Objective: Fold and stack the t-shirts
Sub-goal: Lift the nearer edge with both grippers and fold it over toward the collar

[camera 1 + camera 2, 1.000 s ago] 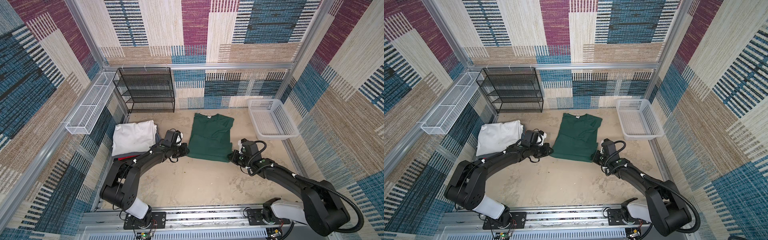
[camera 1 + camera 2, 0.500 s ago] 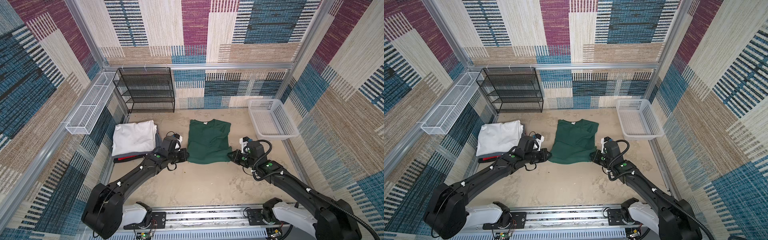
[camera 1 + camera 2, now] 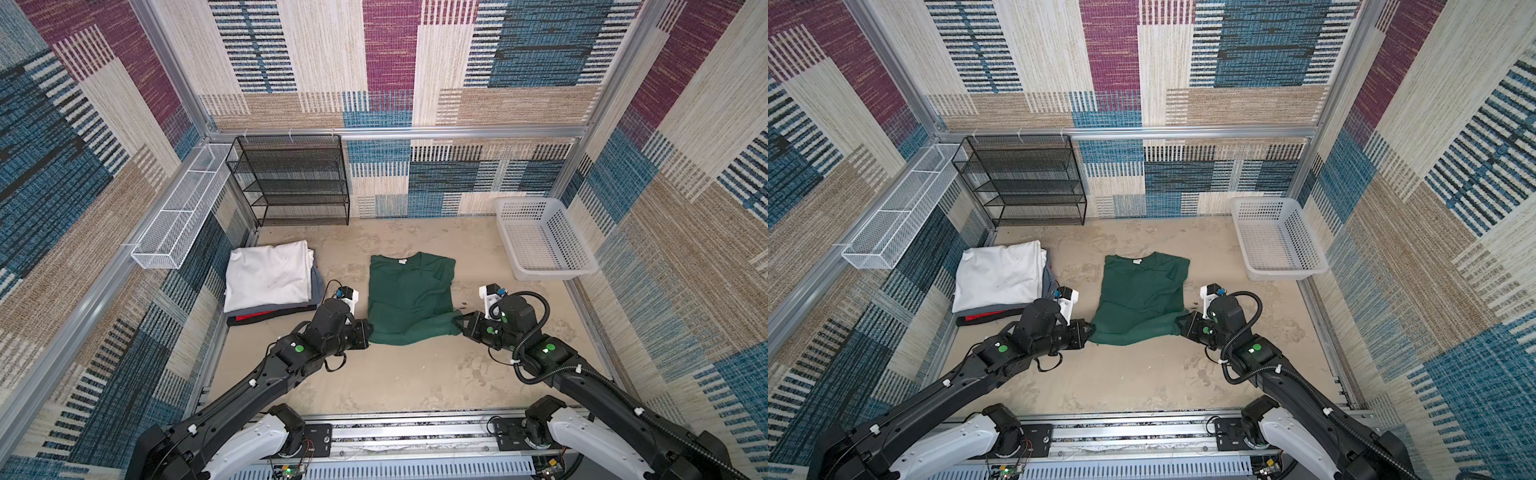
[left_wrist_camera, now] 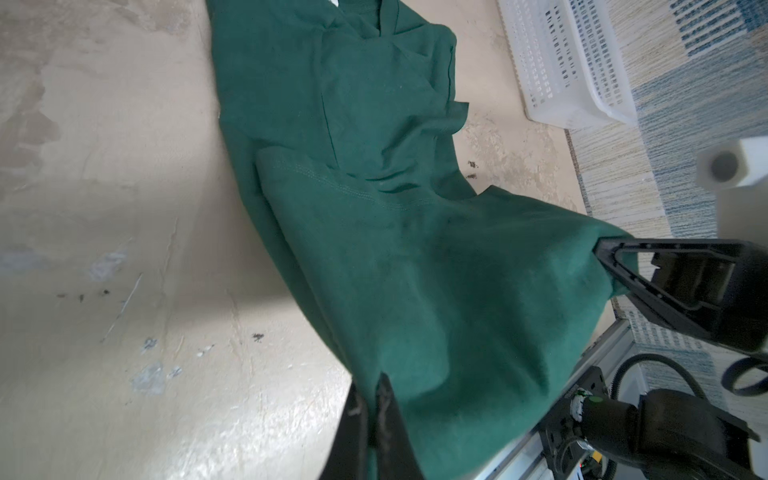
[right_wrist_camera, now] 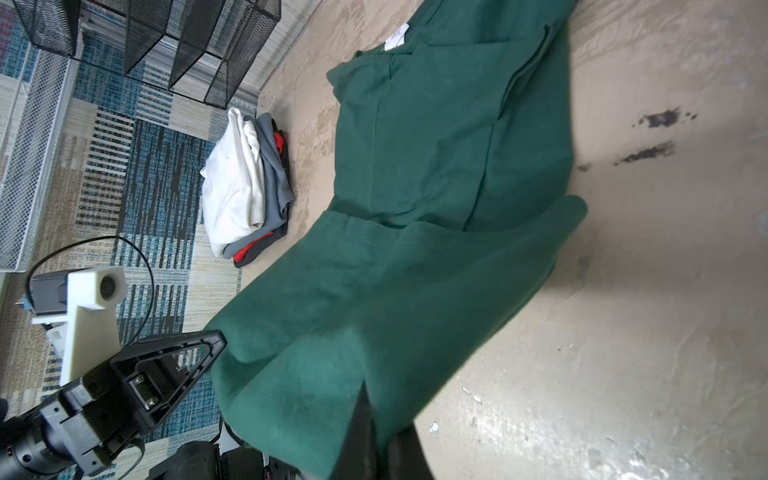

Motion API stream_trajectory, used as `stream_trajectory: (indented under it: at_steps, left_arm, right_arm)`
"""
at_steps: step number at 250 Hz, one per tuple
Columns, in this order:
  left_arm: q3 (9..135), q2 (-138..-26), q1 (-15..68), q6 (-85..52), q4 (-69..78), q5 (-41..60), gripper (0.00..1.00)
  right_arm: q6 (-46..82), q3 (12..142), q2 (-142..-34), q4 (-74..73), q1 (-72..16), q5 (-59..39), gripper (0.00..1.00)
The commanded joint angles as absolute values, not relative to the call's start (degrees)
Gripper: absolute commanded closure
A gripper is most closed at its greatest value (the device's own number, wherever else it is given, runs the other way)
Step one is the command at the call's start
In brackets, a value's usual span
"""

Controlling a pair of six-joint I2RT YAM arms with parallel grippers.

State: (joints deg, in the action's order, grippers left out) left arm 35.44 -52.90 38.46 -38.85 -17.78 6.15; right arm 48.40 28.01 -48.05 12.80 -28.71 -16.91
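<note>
The dark green t-shirt (image 3: 409,291) (image 3: 1138,291) lies mid-table with its neck label at the far end and both sleeves folded in. My left gripper (image 3: 368,330) (image 4: 372,386) is shut on the near left hem corner. My right gripper (image 3: 461,322) (image 5: 368,390) is shut on the near right hem corner. The hem hangs lifted between them, and the rest of the shirt rests on the table. A stack of folded t-shirts (image 3: 268,276) (image 5: 237,178) sits to the left: white on top, grey under it, black and red at the bottom.
A white plastic basket (image 3: 552,272) (image 3: 1283,274) stands at the back right. A black mesh rack (image 3: 291,178) stands against the back wall. A white wire shelf (image 3: 178,212) hangs on the left wall. The arms' rail runs along the near edge.
Both grippers have drawn back toward the near edge with the hem held. The green shirt has slid that way, away from the back wall.
</note>
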Motion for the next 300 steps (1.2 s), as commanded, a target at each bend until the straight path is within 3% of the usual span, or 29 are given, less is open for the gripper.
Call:
stream_trajectory:
  at_steps: [1,115,214,300]
  left_arm:
    - [34.0,-50.3,40.3,-42.3,-19.7,2.9,1.00]
    - [33.3,-49.8,47.2,-45.2,-19.0,-1.8,1.00]
    - [38.2,-50.2,47.3,-44.0,-19.0,-7.4,1.00]
    - [45.0,-58.0,46.2,-42.4,-18.7,-9.7,1.00]
  right_arm:
    - [50.1,27.1,-45.6,13.3,-29.5,-16.9,1.00]
    - [51.4,24.5,-39.1,16.9,-31.4,-12.7,1.00]
    - [48.2,28.8,-44.3,12.8,-31.3,-11.2,1.00]
    - [44.8,34.1,-53.2,9.7,-28.5,-13.3,1.00]
